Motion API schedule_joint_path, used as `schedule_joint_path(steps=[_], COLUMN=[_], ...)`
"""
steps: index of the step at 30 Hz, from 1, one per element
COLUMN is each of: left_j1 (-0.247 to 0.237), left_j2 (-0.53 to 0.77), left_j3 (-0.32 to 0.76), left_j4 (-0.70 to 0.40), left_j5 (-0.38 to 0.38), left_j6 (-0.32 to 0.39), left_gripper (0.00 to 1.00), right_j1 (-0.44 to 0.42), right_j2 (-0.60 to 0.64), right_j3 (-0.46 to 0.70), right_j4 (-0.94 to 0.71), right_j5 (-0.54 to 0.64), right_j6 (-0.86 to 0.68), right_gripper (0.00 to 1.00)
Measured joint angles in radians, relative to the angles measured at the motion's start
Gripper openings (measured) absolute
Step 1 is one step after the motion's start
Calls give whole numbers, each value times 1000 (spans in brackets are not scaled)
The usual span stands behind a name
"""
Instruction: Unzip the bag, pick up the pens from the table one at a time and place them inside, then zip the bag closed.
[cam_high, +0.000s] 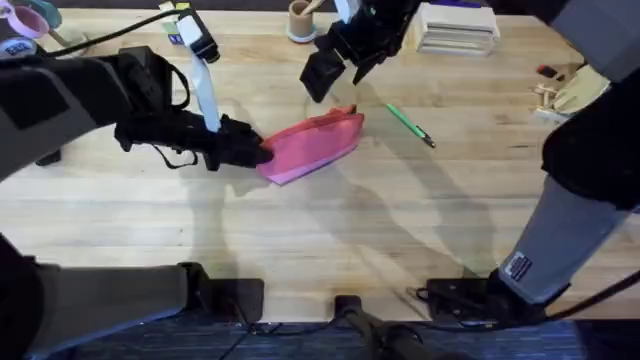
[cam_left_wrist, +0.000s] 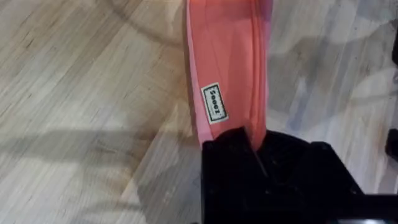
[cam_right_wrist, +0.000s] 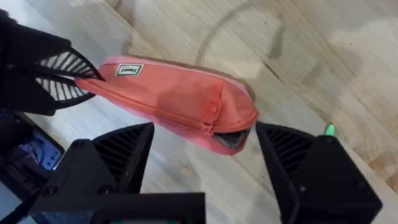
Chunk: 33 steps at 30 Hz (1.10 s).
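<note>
So, pouch: soft pink-red fabric bag (cam_high: 312, 146) lies on the light wooden counter (cam_high: 330, 240), long axis running from left arm to right.
Left fingers (cam_high: 262, 153): clamped on the near end.
Right fingers (cam_right_wrist: 205, 163): apart, hovering over the zipper end, nearer the pull.
Thin green pen (cam_high: 408, 124): just beyond, untouched.

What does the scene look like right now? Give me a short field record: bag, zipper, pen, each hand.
bag: pink-red bag lying on the table, near the middle
zipper: partly open at the end nearer the right hand, a dark gap showing there
pen: green pen on the table beside the bag, not inside
left hand: left hand shut on the bag's end
right hand: right hand open, over the bag's other end, holding nothing
stage: unzipping under way, pen not yet picked up
</note>
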<state>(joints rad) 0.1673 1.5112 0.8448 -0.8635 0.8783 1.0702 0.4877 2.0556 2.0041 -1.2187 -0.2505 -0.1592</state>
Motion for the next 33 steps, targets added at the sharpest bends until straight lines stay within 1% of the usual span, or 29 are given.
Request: schedule_joint_path(steps=[7,16,26,33], left_j1=[0,0,0,0], left_j2=[0,0,0,0], left_j3=[0,0,0,0], left_j4=[0,0,0,0], left_j5=[0,0,0,0], left_j6=[0,0,0,0], left_gripper=[41,41,41,41], right_j1=[6,55,29,29], right_j2=[0,0,0,0], right_j3=[25,25,26,26], right_j4=[-2,10,13,13], right_j5=[-1,-1,-5,-5], right_j6=[25,29,86,141], right_gripper=[997,997,997,997])
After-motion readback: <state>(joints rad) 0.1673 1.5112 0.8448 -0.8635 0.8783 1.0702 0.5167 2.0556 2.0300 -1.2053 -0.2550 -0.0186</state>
